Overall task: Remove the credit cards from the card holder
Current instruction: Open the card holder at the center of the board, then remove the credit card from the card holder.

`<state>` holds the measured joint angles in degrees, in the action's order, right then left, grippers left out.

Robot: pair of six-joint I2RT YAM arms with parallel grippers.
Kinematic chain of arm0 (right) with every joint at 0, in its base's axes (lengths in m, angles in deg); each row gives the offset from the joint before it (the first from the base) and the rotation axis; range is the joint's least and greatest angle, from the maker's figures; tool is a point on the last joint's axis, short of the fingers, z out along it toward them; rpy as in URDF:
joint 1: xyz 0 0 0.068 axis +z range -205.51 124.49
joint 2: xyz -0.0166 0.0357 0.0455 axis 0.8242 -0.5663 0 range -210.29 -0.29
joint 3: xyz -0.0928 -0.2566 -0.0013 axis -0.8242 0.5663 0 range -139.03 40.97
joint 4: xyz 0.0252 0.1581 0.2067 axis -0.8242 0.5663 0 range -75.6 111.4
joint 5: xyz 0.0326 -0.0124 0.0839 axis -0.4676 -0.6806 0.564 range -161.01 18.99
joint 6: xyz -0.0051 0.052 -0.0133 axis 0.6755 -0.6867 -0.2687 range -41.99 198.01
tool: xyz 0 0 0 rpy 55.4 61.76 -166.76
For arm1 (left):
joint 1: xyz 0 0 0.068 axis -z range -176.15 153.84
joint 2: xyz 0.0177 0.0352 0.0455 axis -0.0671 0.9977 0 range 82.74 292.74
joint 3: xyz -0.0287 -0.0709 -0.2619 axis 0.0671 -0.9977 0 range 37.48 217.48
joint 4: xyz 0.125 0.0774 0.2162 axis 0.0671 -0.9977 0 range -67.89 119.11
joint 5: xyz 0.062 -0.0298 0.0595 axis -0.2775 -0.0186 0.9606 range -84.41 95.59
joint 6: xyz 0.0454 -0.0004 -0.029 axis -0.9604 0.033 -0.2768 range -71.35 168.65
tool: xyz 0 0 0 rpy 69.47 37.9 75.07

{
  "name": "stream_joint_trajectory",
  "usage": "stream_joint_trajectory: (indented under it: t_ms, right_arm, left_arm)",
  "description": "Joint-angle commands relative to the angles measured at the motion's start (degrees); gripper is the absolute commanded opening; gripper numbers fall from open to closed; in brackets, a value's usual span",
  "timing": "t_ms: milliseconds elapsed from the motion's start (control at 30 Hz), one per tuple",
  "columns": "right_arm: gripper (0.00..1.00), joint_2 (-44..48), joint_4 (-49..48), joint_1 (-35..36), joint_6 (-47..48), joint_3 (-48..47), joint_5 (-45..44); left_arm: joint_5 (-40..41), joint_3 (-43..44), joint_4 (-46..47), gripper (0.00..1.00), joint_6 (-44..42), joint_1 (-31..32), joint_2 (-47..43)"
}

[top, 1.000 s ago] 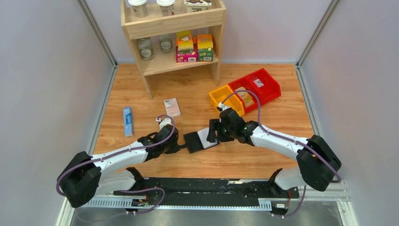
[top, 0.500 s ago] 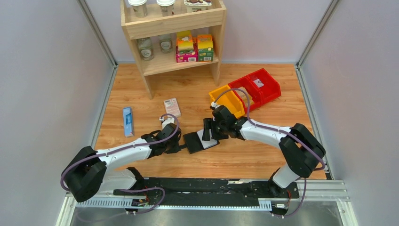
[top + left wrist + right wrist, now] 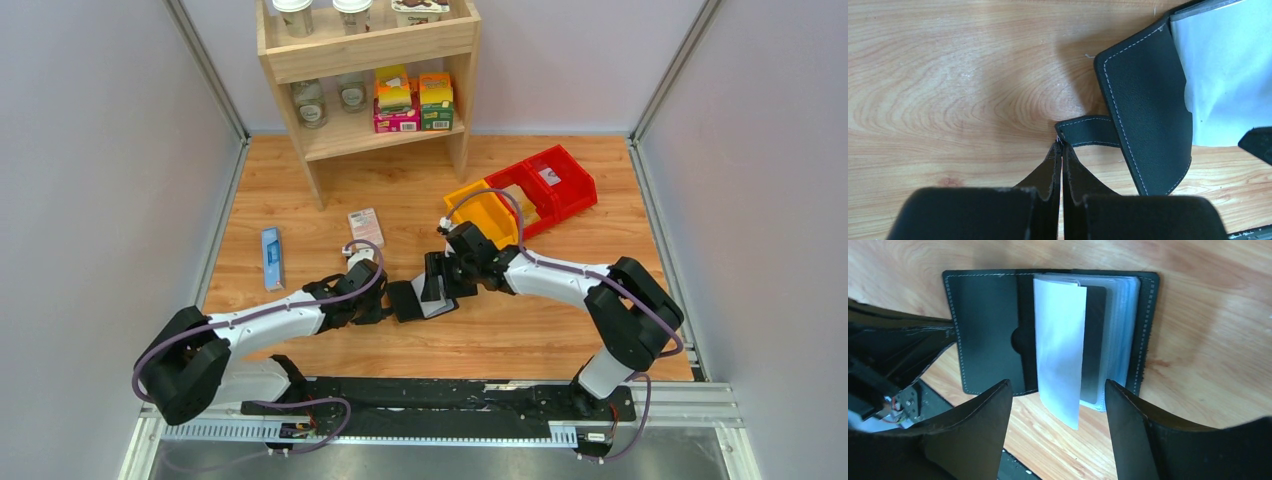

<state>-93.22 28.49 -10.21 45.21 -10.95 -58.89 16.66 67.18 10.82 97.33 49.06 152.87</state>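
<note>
Now the right pincer (image 3: 1055,387) has slid in over the black fold-open card holder (image 3: 405,300), lying open on the wooden worktop (image 3: 600,250) between the arms. Its fingers (image 3: 978,430) are spread wide above a lifted clear pocket sheet (image 3: 1060,345), with a dark credit card (image 3: 1095,340) just behind. The left pincer (image 3: 1060,150) is pinched shut on the small snap tab (image 3: 1088,137). So the card looks ready to be pulled out.

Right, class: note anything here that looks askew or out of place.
One clear pocket leaf of the open card holder stands lifted instead of lying flat, its end jutting past the holder's edge. Nothing looks spilled or damaged.
</note>
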Motion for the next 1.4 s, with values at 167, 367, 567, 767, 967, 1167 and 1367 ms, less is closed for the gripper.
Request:
stream_joint_trajectory:
  t_ms: [167,367,567,767,967,1167,1367]
  right_arm:
    - [0.7,-0.1,-0.9,4.0,0.7,-6.5,3.3]
    - [0.71,0.3,2.6,4.6,0.9,-7.2,-2.2]
    - [0.72,0.5,1.9,4.6,1.1,-6.3,-2.5]
    - [0.74,0.3,2.2,4.7,1.2,-7.1,-3.4]
    - [0.75,-0.3,-0.5,4.7,1.4,-6.4,-0.8]
    - [0.73,-1.3,-8.4,4.9,0.5,-5.4,8.9]
    - [0.73,-5.9,-13.2,5.7,-1.5,-6.9,16.3]
  left_arm:
    - [-1.8,0.8,-0.1,0.0,-0.5,0.1,0.0]
    - [-1.2,0.1,-0.7,0.0,0.0,0.1,-1.7]
    - [-0.5,-0.5,-1.8,0.0,0.4,0.1,-3.3]
    - [-0.3,-1.0,-2.4,0.0,0.7,0.1,-4.6]
    - [-0.4,-1.7,-2.7,0.0,0.9,0.1,-5.6]
    - [-0.1,-2.3,-3.5,0.0,1.5,0.1,-6.9]
    - [2.4,-3.7,-6.5,0.16,3.5,0.1,-12.2]
